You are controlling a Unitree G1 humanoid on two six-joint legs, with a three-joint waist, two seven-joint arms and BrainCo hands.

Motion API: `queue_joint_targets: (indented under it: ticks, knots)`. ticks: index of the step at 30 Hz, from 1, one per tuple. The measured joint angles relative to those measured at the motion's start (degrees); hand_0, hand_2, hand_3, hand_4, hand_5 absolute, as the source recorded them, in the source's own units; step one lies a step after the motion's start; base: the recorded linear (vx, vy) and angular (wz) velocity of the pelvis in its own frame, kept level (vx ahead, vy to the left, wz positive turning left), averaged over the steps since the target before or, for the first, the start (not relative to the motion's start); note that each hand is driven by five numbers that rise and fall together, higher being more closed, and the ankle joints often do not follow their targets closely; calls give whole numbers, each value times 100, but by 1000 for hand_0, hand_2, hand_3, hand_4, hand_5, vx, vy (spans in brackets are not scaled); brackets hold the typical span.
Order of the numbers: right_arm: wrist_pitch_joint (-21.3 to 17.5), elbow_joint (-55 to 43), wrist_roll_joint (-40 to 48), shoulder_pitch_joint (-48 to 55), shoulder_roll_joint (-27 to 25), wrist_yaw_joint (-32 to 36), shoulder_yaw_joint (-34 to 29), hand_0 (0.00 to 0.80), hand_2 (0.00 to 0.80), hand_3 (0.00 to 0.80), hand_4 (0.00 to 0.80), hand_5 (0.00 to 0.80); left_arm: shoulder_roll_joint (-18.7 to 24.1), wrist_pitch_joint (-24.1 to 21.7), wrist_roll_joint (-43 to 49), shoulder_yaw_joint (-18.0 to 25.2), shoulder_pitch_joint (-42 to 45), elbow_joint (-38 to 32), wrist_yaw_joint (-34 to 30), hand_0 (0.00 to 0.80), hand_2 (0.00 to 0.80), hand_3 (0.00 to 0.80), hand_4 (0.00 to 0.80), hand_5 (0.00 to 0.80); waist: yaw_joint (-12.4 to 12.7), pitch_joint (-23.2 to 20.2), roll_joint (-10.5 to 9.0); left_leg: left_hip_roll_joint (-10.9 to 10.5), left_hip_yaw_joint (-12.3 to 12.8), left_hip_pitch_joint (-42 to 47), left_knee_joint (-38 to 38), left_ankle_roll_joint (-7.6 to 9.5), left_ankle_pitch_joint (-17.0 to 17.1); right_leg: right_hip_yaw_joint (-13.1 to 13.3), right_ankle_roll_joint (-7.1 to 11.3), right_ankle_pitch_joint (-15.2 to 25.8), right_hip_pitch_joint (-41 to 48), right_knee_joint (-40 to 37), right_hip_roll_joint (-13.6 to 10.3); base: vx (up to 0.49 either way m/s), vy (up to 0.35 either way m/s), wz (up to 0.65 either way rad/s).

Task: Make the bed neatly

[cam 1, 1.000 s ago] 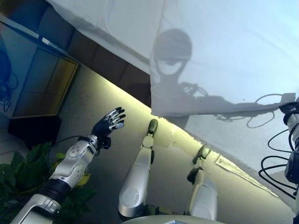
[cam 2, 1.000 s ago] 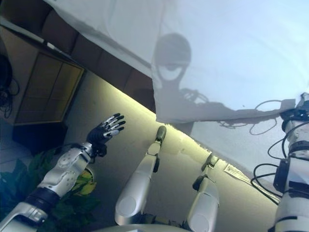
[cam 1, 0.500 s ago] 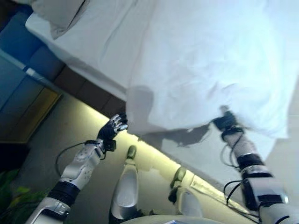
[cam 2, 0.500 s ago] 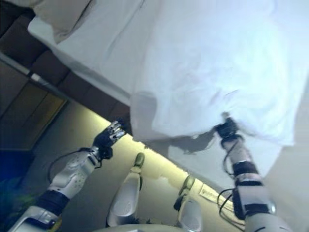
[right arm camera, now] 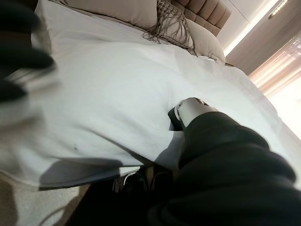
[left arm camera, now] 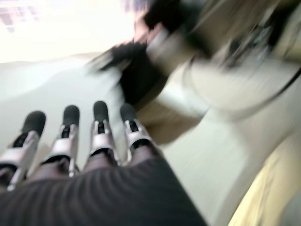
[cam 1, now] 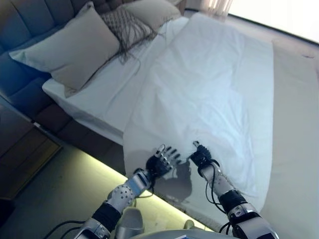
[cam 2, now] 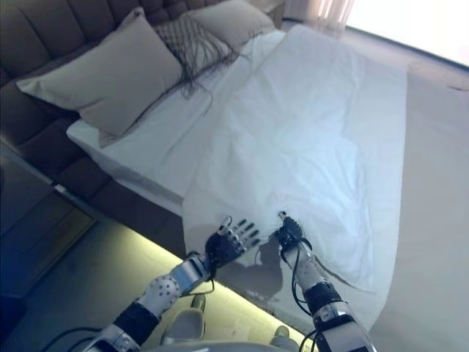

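Note:
A white duvet (cam 1: 209,89) lies spread flat over the bed, its near edge hanging over the side. My right hand (cam 1: 201,155) is at that near edge, shut on the duvet. In the right wrist view the thumb (right arm camera: 188,107) lies on top of the cloth and the fingers curl under it. My left hand (cam 1: 162,160) is open with straight fingers, just left of the right hand at the duvet's edge. It also shows in the left wrist view (left arm camera: 80,136). A strip of white sheet (cam 1: 104,94) shows bare left of the duvet.
A large beige pillow (cam 1: 75,50), a fringed pillow (cam 1: 127,27) and a third pillow (cam 1: 149,11) lean on the padded headboard (cam 1: 30,20). A dark nightstand (cam 1: 20,149) stands at the lower left. A lit strip runs under the bed's near side.
The camera has swung up from the floor to the bed. The duvet, already over the bed before, still lies there. My right hand still holds it and my left hand moved to its edge.

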Motion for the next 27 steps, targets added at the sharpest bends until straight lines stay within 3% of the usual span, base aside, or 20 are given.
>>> queue_joint_targets:
  ticks: [5,10,18,24,27]
  knots:
    - [1,90,1,46,-75,-30,-24,800,800,800,800,800,29,367,-900,-114,23,11,559,0,0,0,0,0,-66,-33,12,30,-2,245,-143,-45,60,-7,10,-25,172,4,22,46,-34,1]
    - [1,132,2,187,-82,-26,-65,800,800,800,800,800,168,668,-1090,-125,225,48,979,0,0,0,0,0,-51,-93,0,76,-39,373,-294,-71,122,-8,42,-95,275,1,62,-7,-61,6]
    - [-3,151,124,249,-296,144,-245,800,800,800,800,800,507,1061,-829,-83,526,768,876,0,0,0,0,0,11,-92,6,197,-142,340,-394,-155,223,-30,29,-105,241,-4,197,-40,-51,4]
    - [-3,87,293,248,-341,145,-266,800,800,800,800,800,462,1055,-839,-88,527,1043,508,0,0,0,0,0,32,-43,-54,251,-167,261,-403,-211,258,-46,22,-111,191,-1,258,-30,-70,5]
    - [-24,2,295,179,-294,148,-236,800,800,800,800,800,365,905,-1132,-176,393,1078,453,0,0,0,0,0,8,67,-193,331,-186,114,-380,-254,296,-44,8,-111,50,27,329,-186,-114,2]
